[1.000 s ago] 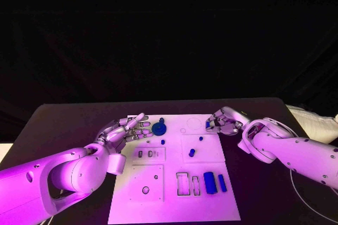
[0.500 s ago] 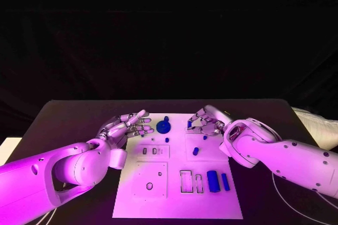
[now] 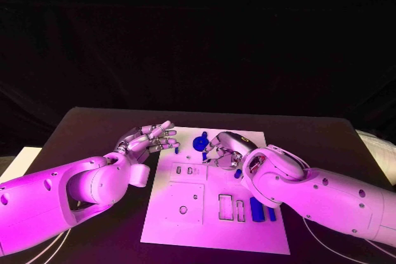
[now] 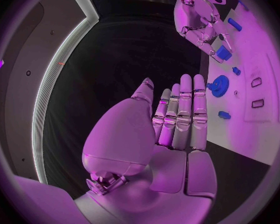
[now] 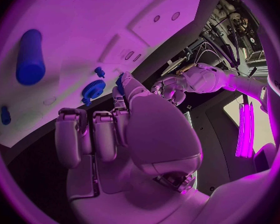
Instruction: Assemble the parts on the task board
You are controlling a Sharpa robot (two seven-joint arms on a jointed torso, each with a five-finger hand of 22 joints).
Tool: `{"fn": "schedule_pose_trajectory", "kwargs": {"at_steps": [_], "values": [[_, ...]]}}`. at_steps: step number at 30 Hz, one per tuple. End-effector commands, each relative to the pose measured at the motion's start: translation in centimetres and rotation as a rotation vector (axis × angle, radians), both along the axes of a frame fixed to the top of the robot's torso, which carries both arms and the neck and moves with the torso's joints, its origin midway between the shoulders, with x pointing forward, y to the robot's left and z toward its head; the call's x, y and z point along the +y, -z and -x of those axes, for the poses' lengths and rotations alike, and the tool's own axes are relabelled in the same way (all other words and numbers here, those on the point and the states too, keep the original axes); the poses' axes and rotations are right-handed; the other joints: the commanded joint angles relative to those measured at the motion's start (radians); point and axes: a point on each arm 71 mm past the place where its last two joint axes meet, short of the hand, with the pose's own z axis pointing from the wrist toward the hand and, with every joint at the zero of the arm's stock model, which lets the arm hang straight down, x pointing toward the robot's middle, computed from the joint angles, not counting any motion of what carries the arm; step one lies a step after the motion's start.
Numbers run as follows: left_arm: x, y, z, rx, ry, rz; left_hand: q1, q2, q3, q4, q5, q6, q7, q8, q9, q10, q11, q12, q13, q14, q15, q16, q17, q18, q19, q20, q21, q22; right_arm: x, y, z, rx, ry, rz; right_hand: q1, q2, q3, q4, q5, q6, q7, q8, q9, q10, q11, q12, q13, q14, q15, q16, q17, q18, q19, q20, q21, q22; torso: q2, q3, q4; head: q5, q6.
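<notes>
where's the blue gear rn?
Head view: the gear sits on the board at its far edge, between the left hand and right hand.

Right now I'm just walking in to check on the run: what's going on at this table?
The robot is assembling small blue parts on the white task board. Its right hand pinches a small blue piece over the board's far end, near the blue gear. Its left hand hovers open beside the board's far left corner, holding nothing.

Strong magenta wash, black surroundings, fisheye bending.
</notes>
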Motion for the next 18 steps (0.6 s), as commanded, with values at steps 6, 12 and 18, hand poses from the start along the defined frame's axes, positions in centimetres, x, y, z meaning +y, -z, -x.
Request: {"fn": "schedule_pose_trajectory", "kwargs": {"at_steps": [6, 12, 18], "values": [[-0.3, -0.2, -0.1, -0.023, 0.020, 0.014, 0.005, 0.003, -0.001, -0.005, 0.003, -0.002, 0.001, -0.005, -0.001, -0.005, 0.000, -0.005, -0.001, -0.006, 0.003, 0.003, 0.001, 0.011, 0.002, 0.005, -0.006, -0.001, 1.5, 1.9, 0.4, 0.017, -0.022, 0.118, -0.014, 0.002, 0.009, 0.004, -0.002, 0.030, -0.021, 0.004, 0.006, 0.029, -0.010, -0.011, 0.034, 0.076, -0.010, -0.005, 0.124, 0.002, -0.010, -0.002, -0.007, 0.065, 0.001, -0.0002, -0.0012, 0.013, -0.007], [-0.3, -0.2, -0.1, -0.021, 0.021, 0.014, 0.005, 0.003, -0.001, -0.005, 0.003, -0.002, 0.001, -0.005, -0.001, -0.005, 0.000, -0.005, -0.001, -0.006, 0.003, 0.003, 0.001, 0.011, 0.002, 0.005, -0.006, -0.001, 2.2, 3.0, 0.6, 0.030, -0.030, 0.140, -0.016, 0.001, 0.009, 0.004, -0.002, 0.029, -0.021, 0.004, 0.006, 0.028, -0.010, -0.013, 0.033, 0.075, -0.010, -0.006, 0.122, 0.003, -0.011, -0.002, -0.008, 0.062, 0.002, 0.0002, -0.0003, 0.017, -0.013], [-0.4, -0.2, -0.1, -0.022, 0.021, 0.014, 0.005, 0.005, 0.000, -0.006, 0.003, -0.001, 0.001, -0.005, -0.001, -0.004, -0.001, -0.005, -0.001, -0.006, 0.002, 0.004, 0.002, 0.012, 0.002, 0.005, -0.006, -0.001, 2.5, 3.3, 0.7, 0.033, -0.035, 0.143, -0.018, 0.000, 0.009, 0.004, -0.002, 0.028, -0.021, 0.003, 0.006, 0.028, -0.010, -0.015, 0.032, 0.075, -0.009, -0.007, 0.122, 0.003, -0.012, -0.002, -0.009, 0.061, 0.001, -0.0008, -0.0021, 0.019, -0.018]]}}
